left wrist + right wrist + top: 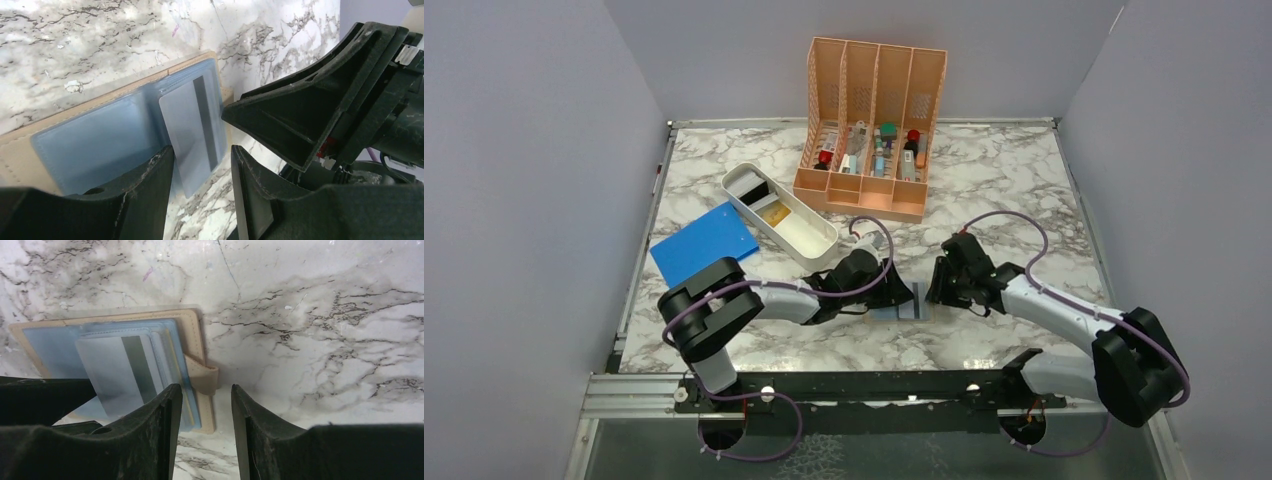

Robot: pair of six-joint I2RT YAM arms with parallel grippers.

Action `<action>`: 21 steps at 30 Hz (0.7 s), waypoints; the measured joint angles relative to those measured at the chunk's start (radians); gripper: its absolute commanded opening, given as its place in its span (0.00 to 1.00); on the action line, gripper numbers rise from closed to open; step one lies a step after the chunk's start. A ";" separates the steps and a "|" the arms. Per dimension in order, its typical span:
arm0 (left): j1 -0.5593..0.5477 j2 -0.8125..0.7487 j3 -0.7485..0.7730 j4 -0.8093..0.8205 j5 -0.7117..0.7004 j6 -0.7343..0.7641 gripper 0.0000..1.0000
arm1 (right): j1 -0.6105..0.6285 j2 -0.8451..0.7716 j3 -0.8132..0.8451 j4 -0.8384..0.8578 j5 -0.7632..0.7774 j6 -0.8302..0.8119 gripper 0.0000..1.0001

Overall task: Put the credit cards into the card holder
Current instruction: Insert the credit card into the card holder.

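Both arms stretched low, meeting at card holder (pixel 904 312). Left gripper (pixel 201 150) and right gripper (pixel 204 387): jaws apart. Card (pixel 192 135) half-sleeved.

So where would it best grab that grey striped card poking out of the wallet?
Probably the free end of the grey card, which overhangs the card holder, coming in from where the left gripper is; the rest sits inside a clear sleeve.

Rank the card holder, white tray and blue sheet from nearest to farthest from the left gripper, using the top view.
From the left gripper:
1. card holder, right at its fingertips.
2. white tray, farther back on the left.
3. blue sheet, leftmost, beyond the tray.
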 measured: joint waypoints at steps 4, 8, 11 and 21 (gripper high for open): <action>0.013 -0.055 -0.031 0.000 0.000 0.002 0.48 | 0.000 -0.043 0.020 -0.034 -0.013 0.001 0.47; 0.054 -0.114 -0.050 -0.020 0.003 0.014 0.48 | 0.000 -0.071 0.055 -0.038 -0.041 0.000 0.47; 0.115 -0.182 -0.055 -0.075 0.005 0.049 0.49 | 0.000 -0.079 0.073 -0.039 -0.063 0.001 0.47; 0.343 -0.469 -0.012 -0.418 0.004 0.256 0.51 | 0.064 -0.017 0.150 -0.041 -0.085 0.039 0.47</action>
